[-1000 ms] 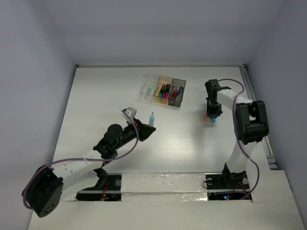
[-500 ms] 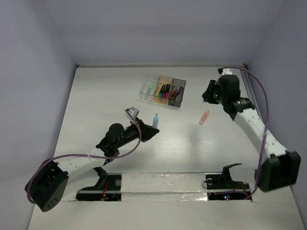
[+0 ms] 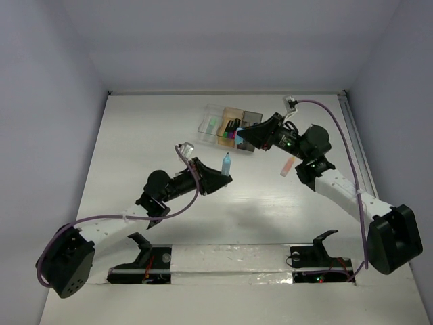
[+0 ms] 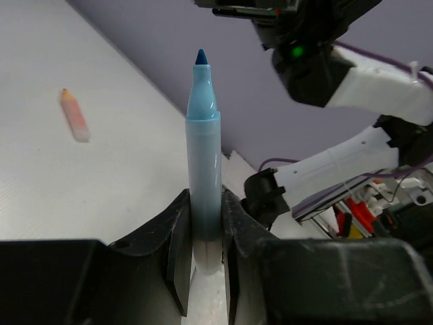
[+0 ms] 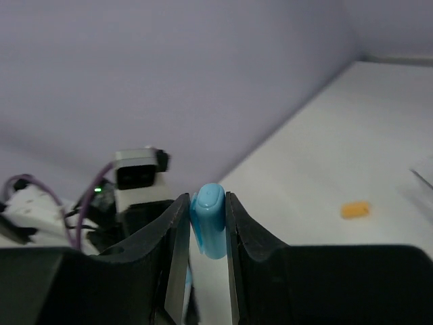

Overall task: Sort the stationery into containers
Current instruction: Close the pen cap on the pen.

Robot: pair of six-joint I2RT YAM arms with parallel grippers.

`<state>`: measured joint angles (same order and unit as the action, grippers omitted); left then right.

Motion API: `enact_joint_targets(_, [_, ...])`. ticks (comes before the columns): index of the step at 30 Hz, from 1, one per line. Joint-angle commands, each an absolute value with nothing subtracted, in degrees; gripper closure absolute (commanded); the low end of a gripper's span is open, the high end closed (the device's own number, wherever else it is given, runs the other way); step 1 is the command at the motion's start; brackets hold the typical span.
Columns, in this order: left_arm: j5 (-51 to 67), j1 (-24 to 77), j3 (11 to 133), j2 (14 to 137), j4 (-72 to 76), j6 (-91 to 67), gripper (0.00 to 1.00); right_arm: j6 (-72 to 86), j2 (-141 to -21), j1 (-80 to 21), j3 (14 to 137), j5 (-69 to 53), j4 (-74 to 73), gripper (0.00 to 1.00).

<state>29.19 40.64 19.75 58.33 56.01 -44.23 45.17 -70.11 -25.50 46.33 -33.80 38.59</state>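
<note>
Light-blue marker (image 4: 203, 135): uncapped, dark tip up, long axis upright, base clamped in the closed left hand (image 4: 203, 203). It is raised off the bench (image 3: 135, 135), near-side of the containers (image 3: 211, 123). The right hand (image 5: 206, 203) grips a light-blue cap (image 5: 208, 227), closer to the containers and near the marker's tip. Judgement: capping depends on aligning the cap with that axis. An orange piece (image 3: 289, 166) lies right of the containers.

containers (image 3: 206, 125) behind marker (image 3: 226, 162), stub (image 3: 289, 166) to right
</note>
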Motion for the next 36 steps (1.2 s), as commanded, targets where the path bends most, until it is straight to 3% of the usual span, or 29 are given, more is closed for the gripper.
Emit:
enact_joint_targets(1, [32.0,40.5,23.5,56.3,62.6,-48.8,1.0,57.3,-71.6,-26.8,45.4,-40.2,67.0,1.0])
enact_joint_targets(17, [31.4,40.5,27.8,53.6,57.4,-45.6,1.0,69.1,-79.3,-30.3,47.1,-43.6,81.2,1.0])
enact_joint_targets(36, [31.7,40.5,27.2,52.0,55.2,-44.5,1.0,68.3,-81.6,-31.4,49.7,-43.2,79.4,1.0])
